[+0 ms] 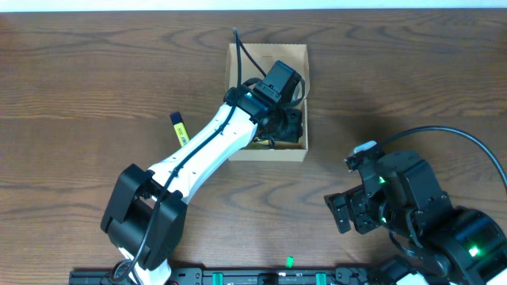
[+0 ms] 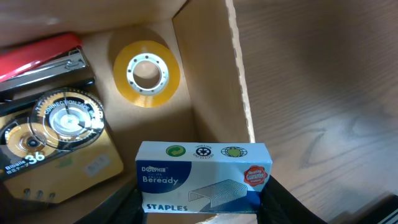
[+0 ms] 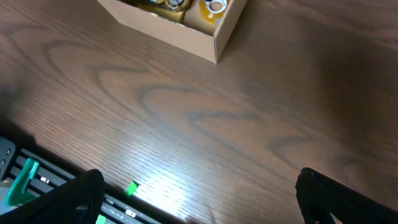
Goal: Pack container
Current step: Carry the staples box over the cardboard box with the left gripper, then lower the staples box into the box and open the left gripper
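Note:
The container (image 1: 268, 153) is an open tan cardboard box at the table's middle back. My left gripper (image 1: 287, 124) reaches into it from the left and is shut on a blue and white staples box (image 2: 204, 177), one finger on each short end. In the left wrist view the staples box hangs over the container's right wall (image 2: 208, 81). Inside lie a yellow tape roll (image 2: 147, 73), a red stapler (image 2: 43, 53) and a round tape dispenser (image 2: 59, 124). My right gripper (image 1: 347, 210) stands open over bare table at the front right, away from the container (image 3: 168, 36).
A yellow and dark marker (image 1: 178, 128) lies on the table left of the container, beside my left arm. A small green piece (image 3: 130, 188) sits by the front rail. The wooden table runs wide on both sides.

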Robot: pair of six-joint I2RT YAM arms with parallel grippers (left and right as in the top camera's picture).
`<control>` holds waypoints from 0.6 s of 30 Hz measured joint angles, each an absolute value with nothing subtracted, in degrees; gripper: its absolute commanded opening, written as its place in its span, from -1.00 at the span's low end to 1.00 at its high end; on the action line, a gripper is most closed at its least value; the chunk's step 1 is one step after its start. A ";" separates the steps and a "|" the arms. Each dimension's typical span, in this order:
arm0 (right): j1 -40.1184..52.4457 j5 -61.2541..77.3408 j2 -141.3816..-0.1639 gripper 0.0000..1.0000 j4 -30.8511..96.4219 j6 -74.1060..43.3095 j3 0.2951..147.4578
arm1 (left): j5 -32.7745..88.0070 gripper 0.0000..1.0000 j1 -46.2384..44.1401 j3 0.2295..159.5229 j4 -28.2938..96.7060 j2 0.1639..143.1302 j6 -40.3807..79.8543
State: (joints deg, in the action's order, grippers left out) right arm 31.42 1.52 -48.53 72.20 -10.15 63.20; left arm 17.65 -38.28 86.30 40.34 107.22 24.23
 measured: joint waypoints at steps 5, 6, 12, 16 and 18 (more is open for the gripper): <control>31.42 1.54 -48.53 0.98 72.20 -10.15 63.20 | 17.65 -0.44 -38.33 86.30 41.58 107.24 24.23; 31.42 1.54 -48.53 0.99 72.20 -10.15 63.20 | 17.65 -0.44 -38.37 86.30 41.58 107.24 24.23; 31.42 1.54 -48.53 0.99 72.20 -10.15 63.20 | 17.65 -0.42 -38.94 86.30 41.95 107.24 24.23; 31.42 1.54 -48.53 0.98 72.20 -10.15 63.20 | 17.65 -0.41 -39.81 86.30 41.95 107.24 24.23; 31.42 1.54 -48.53 0.99 72.20 -10.15 63.20 | 17.65 -0.41 -39.88 86.30 41.93 107.24 24.23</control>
